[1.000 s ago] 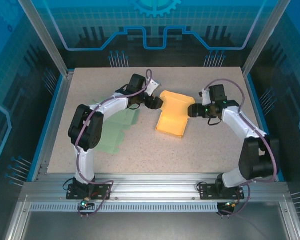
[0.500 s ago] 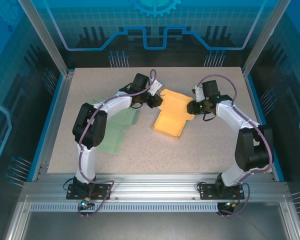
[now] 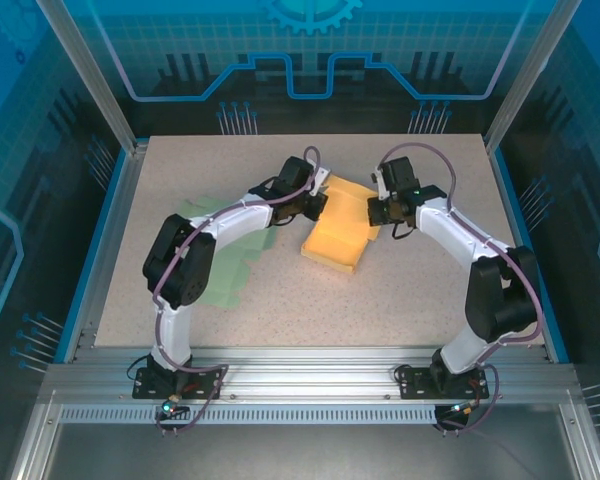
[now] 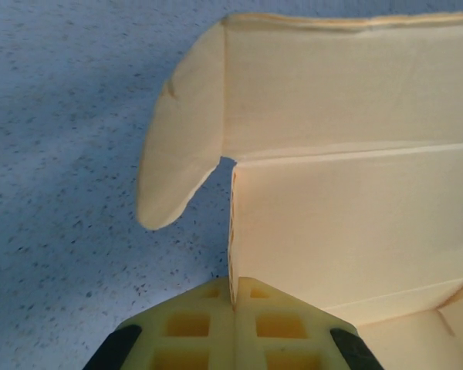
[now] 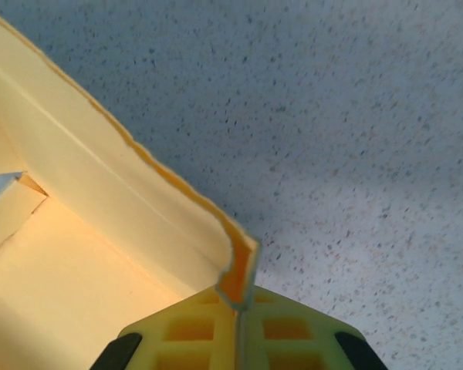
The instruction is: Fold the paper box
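There is one yellow paper box [image 3: 338,235]. It sits in the middle of the table [image 3: 430,290], a bit toward the far side. The box is open on top. Its long side runs from far to near, and the far end leans a little to the right. One flap with a round end sticks out from the box wall close to the left gripper [image 3: 318,205] (the left wrist view shows it best).

There are two arms, and each one reaches in to the far end of the box. The left gripper is squeezed tight on the thin left edge of the box. The right gripper [image 3: 375,212] is squeezed tight on the top rim of the right wall, where the paper bends over.

One green paper sheet [image 3: 230,265] lies flat on the table to the left of the box, partly under the left arm.
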Tool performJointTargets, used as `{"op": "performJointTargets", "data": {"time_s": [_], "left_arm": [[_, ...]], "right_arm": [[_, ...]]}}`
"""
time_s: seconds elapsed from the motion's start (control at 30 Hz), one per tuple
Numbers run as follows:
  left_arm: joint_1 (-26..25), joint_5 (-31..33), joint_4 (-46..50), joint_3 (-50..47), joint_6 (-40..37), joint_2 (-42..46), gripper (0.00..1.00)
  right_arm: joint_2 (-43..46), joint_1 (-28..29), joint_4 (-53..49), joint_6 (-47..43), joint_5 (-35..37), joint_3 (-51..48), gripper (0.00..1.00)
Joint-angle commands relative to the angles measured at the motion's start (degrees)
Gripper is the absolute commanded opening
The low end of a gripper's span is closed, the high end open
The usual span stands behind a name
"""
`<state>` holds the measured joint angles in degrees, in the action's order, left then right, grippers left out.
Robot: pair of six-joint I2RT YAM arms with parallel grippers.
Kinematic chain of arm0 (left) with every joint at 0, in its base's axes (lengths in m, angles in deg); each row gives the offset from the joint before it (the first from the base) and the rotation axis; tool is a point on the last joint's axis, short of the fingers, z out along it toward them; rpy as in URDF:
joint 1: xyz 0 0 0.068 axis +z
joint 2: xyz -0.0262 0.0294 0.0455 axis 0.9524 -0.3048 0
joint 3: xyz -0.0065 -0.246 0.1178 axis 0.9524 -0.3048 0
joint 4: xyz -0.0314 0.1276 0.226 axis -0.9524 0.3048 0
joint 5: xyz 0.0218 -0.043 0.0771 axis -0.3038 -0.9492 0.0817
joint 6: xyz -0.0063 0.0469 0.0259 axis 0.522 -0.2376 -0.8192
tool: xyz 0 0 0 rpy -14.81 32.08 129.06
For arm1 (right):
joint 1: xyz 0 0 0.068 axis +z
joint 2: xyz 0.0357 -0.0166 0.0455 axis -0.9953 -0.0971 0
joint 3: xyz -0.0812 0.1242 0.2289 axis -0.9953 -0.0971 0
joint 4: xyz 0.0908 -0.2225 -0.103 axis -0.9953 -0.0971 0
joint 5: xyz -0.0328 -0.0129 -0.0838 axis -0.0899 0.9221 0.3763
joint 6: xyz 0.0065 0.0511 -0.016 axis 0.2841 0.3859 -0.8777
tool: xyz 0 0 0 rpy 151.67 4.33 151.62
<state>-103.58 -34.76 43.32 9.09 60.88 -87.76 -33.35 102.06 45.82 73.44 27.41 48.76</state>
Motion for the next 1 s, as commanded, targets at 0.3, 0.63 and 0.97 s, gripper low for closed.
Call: {"op": "performJointTargets", "data": {"time_s": [0.3, 0.63, 0.97], "left_arm": [[-2.1, 7.2, -13.1, -4.1, 14.1, 6.4, 0.00], [-3.1, 10.6, -17.0, -4.2, 18.7, 3.3, 0.00], [-3.8, 11.8, -19.5, -8.7, 22.2, 2.6, 0.01]], "right_arm": [[-5.8, 3.9, 13.0, 2.3, 6.0, 7.5, 0.01], [-12.6, 7.4, 20.3, 4.8, 11.2, 11.0, 0.00], [-9.6, 9.6, 27.7, 7.0, 11.5, 1.0, 0.00]]}}
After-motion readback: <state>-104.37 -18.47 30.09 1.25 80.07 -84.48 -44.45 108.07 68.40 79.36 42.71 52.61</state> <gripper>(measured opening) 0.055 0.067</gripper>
